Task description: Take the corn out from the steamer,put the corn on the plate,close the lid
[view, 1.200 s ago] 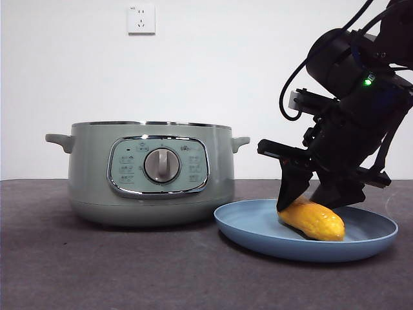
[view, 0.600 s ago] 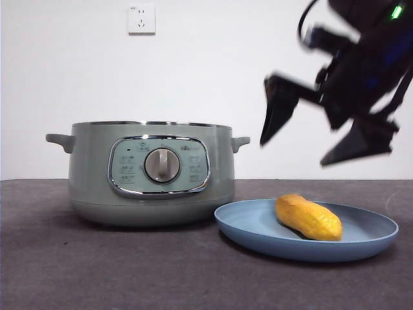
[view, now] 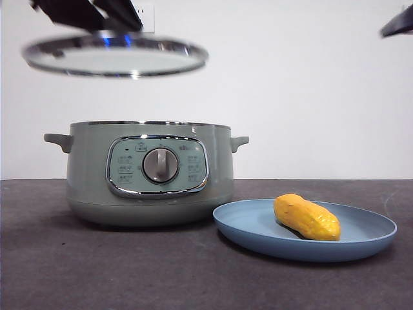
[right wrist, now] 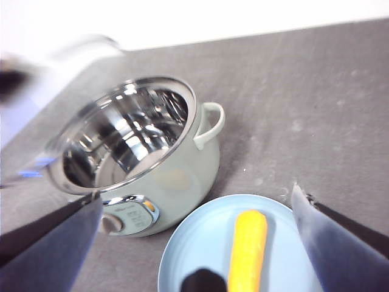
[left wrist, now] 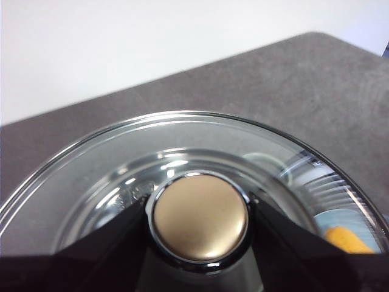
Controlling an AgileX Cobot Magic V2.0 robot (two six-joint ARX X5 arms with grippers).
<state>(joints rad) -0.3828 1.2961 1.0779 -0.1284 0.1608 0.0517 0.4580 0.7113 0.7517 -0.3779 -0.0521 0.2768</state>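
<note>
On one plate [view: 361, 248]: one corn [view: 306, 217].

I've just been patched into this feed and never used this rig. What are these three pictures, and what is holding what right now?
It is a two-armed table robot. The front view looks level across the table: the steamer stands open, and beside it the plate carries the corn. The lid hangs in the air above the steamer. The left wrist view looks down from the left arm: the left gripper is clamped on the lid's knob. The right wrist view looks down from the right arm, raised above the plate: the right gripper is open and holds nothing.
</note>
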